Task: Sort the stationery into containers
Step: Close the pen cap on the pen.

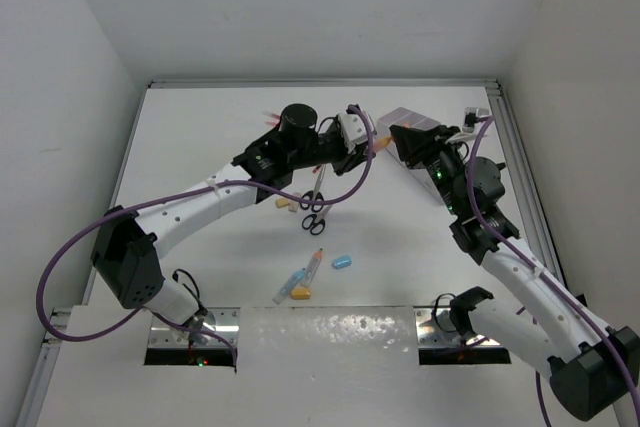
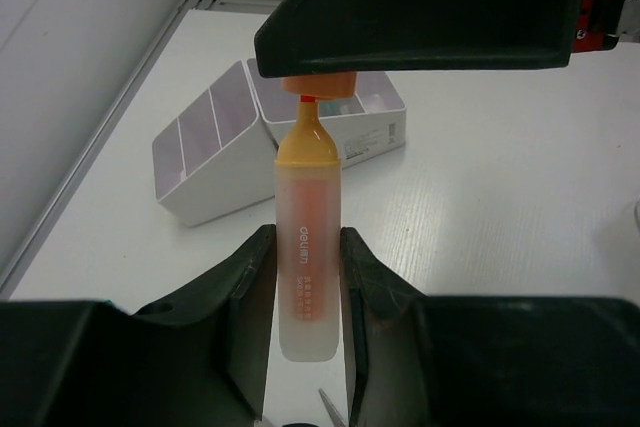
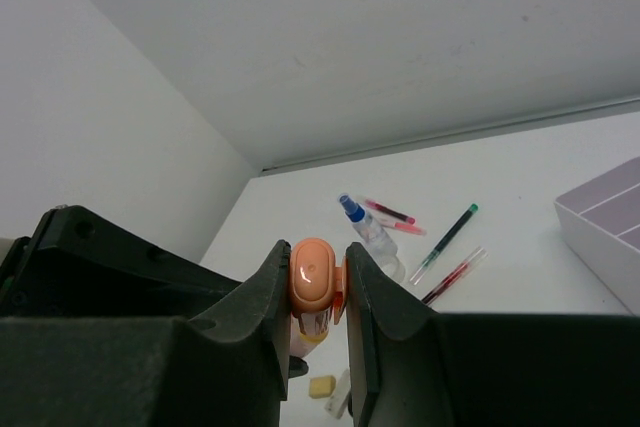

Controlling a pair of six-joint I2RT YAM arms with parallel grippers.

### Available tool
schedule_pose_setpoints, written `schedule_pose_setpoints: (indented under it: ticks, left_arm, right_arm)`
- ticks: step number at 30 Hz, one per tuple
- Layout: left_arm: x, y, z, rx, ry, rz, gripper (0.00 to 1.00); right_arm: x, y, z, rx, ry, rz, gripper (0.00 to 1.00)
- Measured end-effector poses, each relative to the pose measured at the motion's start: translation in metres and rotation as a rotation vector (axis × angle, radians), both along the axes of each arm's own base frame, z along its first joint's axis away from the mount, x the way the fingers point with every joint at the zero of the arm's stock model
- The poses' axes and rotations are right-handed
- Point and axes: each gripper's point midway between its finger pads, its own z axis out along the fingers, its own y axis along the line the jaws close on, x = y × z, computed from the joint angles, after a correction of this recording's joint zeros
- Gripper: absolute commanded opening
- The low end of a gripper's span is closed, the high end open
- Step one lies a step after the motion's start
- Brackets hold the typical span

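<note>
My left gripper (image 2: 307, 240) is shut on the frosted orange body of a highlighter (image 2: 307, 257), held above the table. My right gripper (image 3: 315, 269) is shut on its orange cap (image 3: 314, 274). In the left wrist view the cap (image 2: 318, 87) sits just off the yellow neck, with the red tip showing between them. In the top view both grippers meet at the highlighter (image 1: 380, 144) beside the white organiser (image 1: 420, 117). The organiser also shows in the left wrist view (image 2: 215, 162); one compartment holds something pale teal, and the others I can see look empty.
Scissors (image 1: 314, 209) and beige erasers (image 1: 283, 203) lie mid-table. A blue capsule (image 1: 342, 263), a yellow piece (image 1: 300, 293) and a pen (image 1: 312, 265) lie nearer. A blue-capped bottle (image 3: 365, 227), a green-capped pen (image 3: 445, 230) and red pens (image 3: 390, 212) lie by the far left wall.
</note>
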Motion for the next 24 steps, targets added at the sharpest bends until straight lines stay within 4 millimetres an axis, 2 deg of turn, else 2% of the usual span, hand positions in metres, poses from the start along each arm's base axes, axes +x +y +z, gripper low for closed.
schedule_pose_setpoints:
  ticks: [14,19,24]
  left_arm:
    - [0.014,0.005,0.004,0.028,-0.090,0.056,0.00]
    - [0.018,0.005,0.008,0.023,-0.141,0.065,0.00]
    - [0.018,0.005,0.006,0.032,-0.159,0.057,0.00]
  right_arm:
    - [0.004,0.002,-0.008,0.021,0.018,-0.020,0.00]
    - [0.005,0.003,-0.023,0.016,0.051,-0.018,0.00]
    - [0.006,0.003,-0.024,0.014,0.052,-0.020,0.00]
